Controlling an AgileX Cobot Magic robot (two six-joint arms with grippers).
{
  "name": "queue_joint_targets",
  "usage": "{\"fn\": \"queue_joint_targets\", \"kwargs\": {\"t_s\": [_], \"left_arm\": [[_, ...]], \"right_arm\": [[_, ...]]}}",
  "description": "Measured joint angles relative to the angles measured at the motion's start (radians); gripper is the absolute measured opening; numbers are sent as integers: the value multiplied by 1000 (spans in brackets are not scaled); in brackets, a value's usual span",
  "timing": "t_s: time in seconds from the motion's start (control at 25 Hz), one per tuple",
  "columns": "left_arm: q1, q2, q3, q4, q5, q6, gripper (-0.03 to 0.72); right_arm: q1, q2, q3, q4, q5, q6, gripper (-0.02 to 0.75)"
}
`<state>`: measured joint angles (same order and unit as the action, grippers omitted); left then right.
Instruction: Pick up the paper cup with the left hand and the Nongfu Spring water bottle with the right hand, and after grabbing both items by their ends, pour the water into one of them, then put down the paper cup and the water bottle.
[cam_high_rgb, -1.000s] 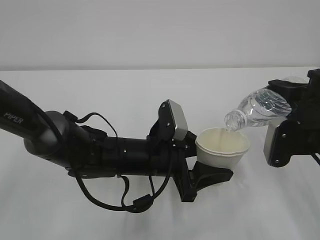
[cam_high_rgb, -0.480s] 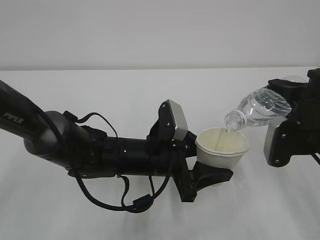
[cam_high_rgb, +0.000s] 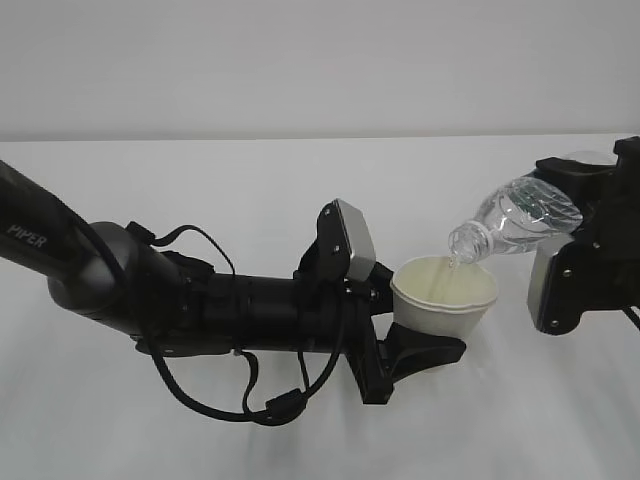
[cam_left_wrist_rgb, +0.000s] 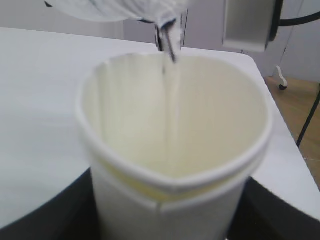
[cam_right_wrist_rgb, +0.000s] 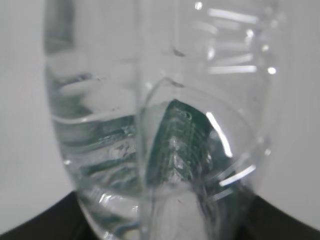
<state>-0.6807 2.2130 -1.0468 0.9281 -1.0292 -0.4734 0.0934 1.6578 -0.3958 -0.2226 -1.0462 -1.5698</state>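
Nothing moved, "PIPER" left gripper (cam_high_rgb: 425, 345) clasps paper cup (cam_high_rgb: 445, 297), right gripper (cam_high_rgb: 600, 215) clasps bottle (cam_high_rgb: 515, 222) pouring.

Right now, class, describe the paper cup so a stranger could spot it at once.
On the white table, follow the black arm marked PIPER to its left gripper. The paper cup sits upright there: short, off-white, open-topped, unlike the clear tilted bottle above its rim.

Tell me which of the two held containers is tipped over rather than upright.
The Nongfu Spring water bottle in the right hand: it lies tilted, neck down over the paper cup, which the left hand holds upright, mouth up.
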Motion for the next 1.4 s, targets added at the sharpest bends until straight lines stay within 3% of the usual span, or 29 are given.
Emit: {"fn": "queue_joint_targets", "kwargs": {"t_s": [1.4], "left_arm": [[0, 0, 0, 0, 4, 0, 459]], "right_arm": [[0, 0, 0, -14, -1, -4, 365]]}}
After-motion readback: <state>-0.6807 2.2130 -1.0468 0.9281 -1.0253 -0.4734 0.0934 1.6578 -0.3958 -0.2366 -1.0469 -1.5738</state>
